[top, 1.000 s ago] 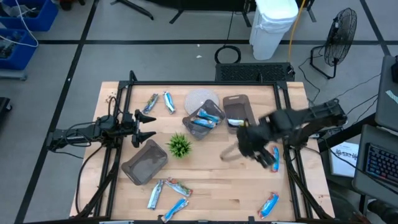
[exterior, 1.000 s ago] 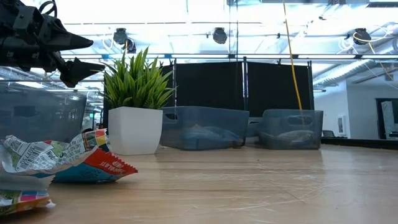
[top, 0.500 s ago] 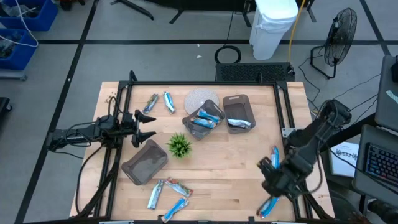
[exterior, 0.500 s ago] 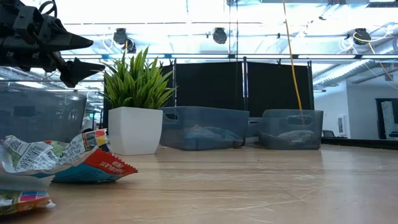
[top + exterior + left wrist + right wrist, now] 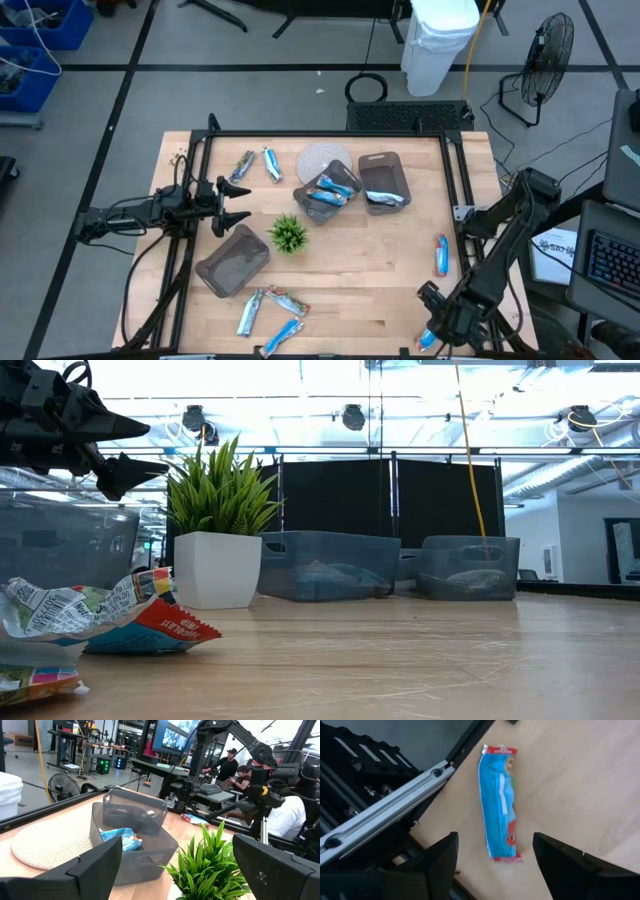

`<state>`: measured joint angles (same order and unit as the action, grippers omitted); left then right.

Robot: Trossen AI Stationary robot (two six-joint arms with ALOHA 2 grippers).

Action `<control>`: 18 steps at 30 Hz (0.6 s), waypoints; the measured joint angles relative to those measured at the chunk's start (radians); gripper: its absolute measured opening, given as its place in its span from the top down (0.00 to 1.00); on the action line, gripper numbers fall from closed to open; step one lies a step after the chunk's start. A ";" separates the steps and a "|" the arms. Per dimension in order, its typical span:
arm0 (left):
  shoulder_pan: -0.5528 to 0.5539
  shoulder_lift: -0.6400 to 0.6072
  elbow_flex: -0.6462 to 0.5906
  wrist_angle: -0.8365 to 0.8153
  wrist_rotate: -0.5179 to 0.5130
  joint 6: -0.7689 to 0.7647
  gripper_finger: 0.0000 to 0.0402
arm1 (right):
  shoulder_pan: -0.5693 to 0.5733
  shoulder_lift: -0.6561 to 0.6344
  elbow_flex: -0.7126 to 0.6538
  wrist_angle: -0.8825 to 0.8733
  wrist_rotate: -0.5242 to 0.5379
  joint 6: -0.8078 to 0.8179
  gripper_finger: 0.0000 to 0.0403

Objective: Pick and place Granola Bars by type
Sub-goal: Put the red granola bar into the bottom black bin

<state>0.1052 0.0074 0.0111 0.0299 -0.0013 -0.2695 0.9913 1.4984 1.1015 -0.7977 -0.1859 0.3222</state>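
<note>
My right gripper (image 5: pixel 434 332) (image 5: pixel 495 842) is open above the table's near right corner. It points down at a blue granola bar with red ends (image 5: pixel 499 822) (image 5: pixel 427 341), which lies flat on the wood and shows between the fingers, untouched. My left gripper (image 5: pixel 240 203) (image 5: pixel 140 445) (image 5: pixel 177 870) waits open at the left side, near the plant. Other bars lie at the far left (image 5: pixel 257 164), near the near edge (image 5: pixel 270 312) (image 5: pixel 120 620) and on the right (image 5: pixel 441 255). More sit in two far trays (image 5: pixel 328 190) (image 5: pixel 385 198).
A small green plant (image 5: pixel 289 234) (image 5: pixel 220 530) stands mid-table, next to a grey tray (image 5: pixel 233 260). Two more trays (image 5: pixel 345 172) (image 5: pixel 384 172) and a round mat (image 5: pixel 318 157) lie toward the far edge. A dark frame rail (image 5: pixel 395 805) runs beside the corner bar. People sit beyond the table (image 5: pixel 280 815).
My right arm has swung from beside the far trays toward the table's near right corner. It now points down over the bar lying there. The bars, the trays and my left arm have kept still.
</note>
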 joint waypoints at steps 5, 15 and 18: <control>0.000 0.000 0.000 0.000 0.000 0.000 0.06 | 0.000 0.051 0.000 0.044 0.001 -0.028 0.38; 0.000 0.000 0.000 0.000 0.000 0.000 0.06 | 0.008 0.144 0.000 0.069 -0.002 -0.063 0.38; 0.000 0.000 0.000 0.000 0.000 0.000 0.06 | 0.008 0.179 0.000 0.096 -0.037 -0.074 0.38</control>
<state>0.1051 0.0074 0.0113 0.0299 -0.0014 -0.2695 0.9997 1.6778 1.1011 -0.7017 -0.2234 0.2478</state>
